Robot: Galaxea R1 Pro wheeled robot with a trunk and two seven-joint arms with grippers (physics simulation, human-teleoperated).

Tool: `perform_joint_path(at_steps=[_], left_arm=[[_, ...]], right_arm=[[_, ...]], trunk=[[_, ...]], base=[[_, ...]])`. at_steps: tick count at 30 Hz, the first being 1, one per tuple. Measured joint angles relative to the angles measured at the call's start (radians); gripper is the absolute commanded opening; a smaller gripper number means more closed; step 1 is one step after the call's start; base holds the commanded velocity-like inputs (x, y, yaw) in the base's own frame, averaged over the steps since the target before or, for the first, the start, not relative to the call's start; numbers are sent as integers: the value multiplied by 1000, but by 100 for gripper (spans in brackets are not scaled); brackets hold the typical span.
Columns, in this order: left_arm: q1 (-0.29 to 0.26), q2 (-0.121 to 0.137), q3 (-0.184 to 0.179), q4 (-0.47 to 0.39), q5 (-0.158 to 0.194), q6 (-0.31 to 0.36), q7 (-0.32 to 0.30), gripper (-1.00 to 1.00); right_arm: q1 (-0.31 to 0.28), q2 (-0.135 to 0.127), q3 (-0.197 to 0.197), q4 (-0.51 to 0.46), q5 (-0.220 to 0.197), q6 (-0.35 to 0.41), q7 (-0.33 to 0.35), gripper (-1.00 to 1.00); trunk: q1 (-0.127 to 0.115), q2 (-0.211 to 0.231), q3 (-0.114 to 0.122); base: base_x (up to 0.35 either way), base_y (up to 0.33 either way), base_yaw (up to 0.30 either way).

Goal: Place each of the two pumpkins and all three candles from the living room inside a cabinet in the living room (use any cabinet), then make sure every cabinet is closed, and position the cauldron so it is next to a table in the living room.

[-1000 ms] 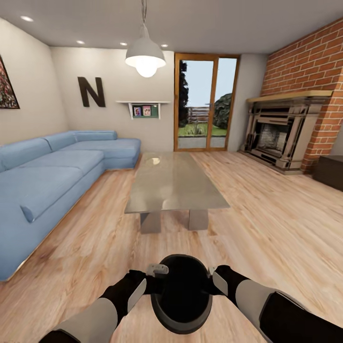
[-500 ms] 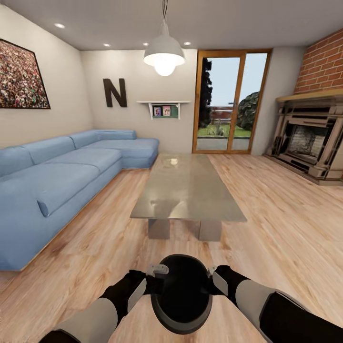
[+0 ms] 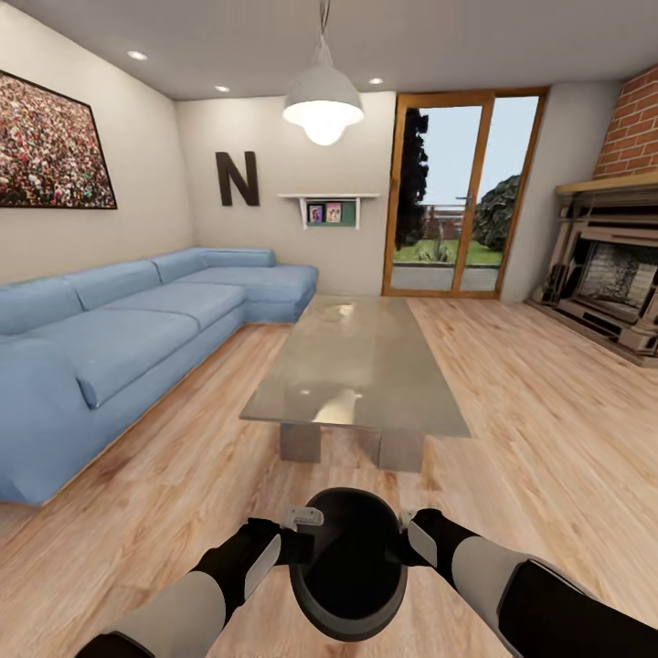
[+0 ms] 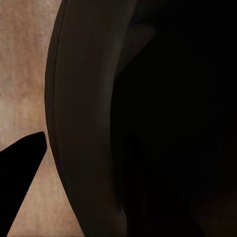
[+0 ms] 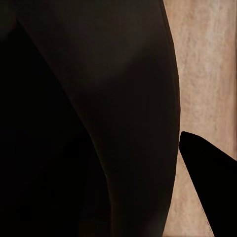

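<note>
Carrying the cauldron (image 3: 348, 562) toward the table (image 3: 366, 366) is the step in hand. In the head view the pot hangs low and near, mouth up, between the two arms, above the wood floor (image 3: 548, 439). The left gripper (image 3: 294, 539) meets the rim on the left side and the right gripper (image 3: 409, 541) meets it on the right. Each appears clamped on the rim, one finger outside and one presumably inside the mouth; the inner fingers are hidden, so full closure is judged, not seen.

The table stands farther off, straight ahead, with open floor between it and the pot. A blue sofa (image 3: 119, 338) runs along the left; a fireplace (image 3: 612, 283) stands far right.

Next move, as judged: close the gap to the table's near end, then lower the pot to the floor just beside the table and release both grips.

View differences: the head view alone gives the table and the remaining gap. The left wrist view shows the black wall of the pot (image 4: 148, 118) close up, with a dark fingertip (image 4: 19, 173) outside it over the floor. The right wrist view shows the same on the opposite wall (image 5: 98, 118), with its fingertip (image 5: 207, 182).
</note>
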Motion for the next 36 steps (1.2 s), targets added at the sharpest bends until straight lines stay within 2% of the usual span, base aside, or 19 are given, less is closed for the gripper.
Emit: perform_joint_path(at_steps=[5, 16, 23, 36], left_arm=[[0, 0, -1, 0, 1, 0, 0, -100], [0, 0, -1, 0, 1, 0, 0, -100], [0, 0, -1, 0, 0, 0, 0, -100], [0, 0, -1, 0, 1, 0, 0, -100]], right_arm=[[0, 0, 0, 0, 0, 0, 0, -100], [0, 0, 0, 0, -1, 0, 0, -100], [0, 0, 0, 0, 0, 0, 0, -100], [0, 0, 0, 0, 0, 0, 0, -100]], trunk=[[0, 0, 0], [-1, 0, 0], [-1, 0, 3], [0, 0, 4]], base=[[58, -19, 30], [297, 97, -3], [295, 84, -189], [30, 5, -22]])
